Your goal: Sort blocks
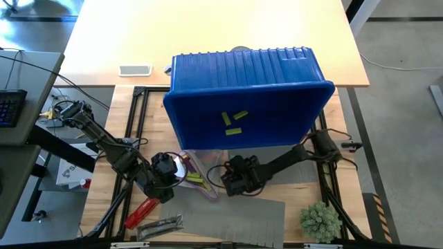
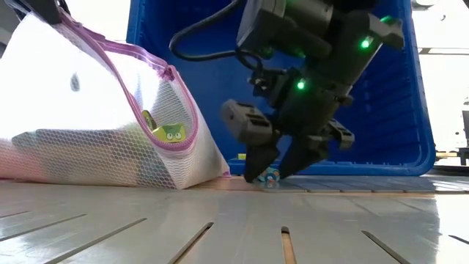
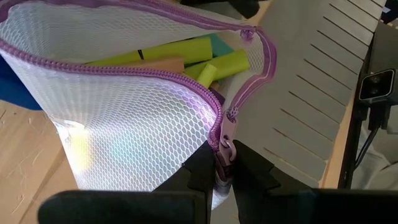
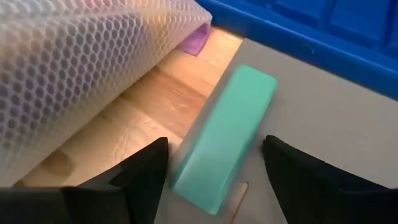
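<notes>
Left gripper (image 3: 225, 171), bottom centre of its wrist view: fingers pinched narrow on the purple zipper edge of the white mesh bag (image 3: 118, 124). Likely holding the mouth open so the blocks inside can be reached. Lime and tan bars (image 3: 186, 59) show through the opening, upper centre.

Right gripper (image 4: 214, 171), lower centre of its wrist view: jaws spread wide, empty, one finger either side of a teal rectangular block (image 4: 227, 134). The block lies flat, partly on the grey mat (image 4: 311, 118), partly over bare wood, just beside the bag. Straddling suggests a pick is being lined up; not yet gripped.

High view: blue plastic bin (image 1: 208, 117) at centre, with three lime bars (image 1: 232, 122) already in it, probably the sorted lime pile.
</notes>
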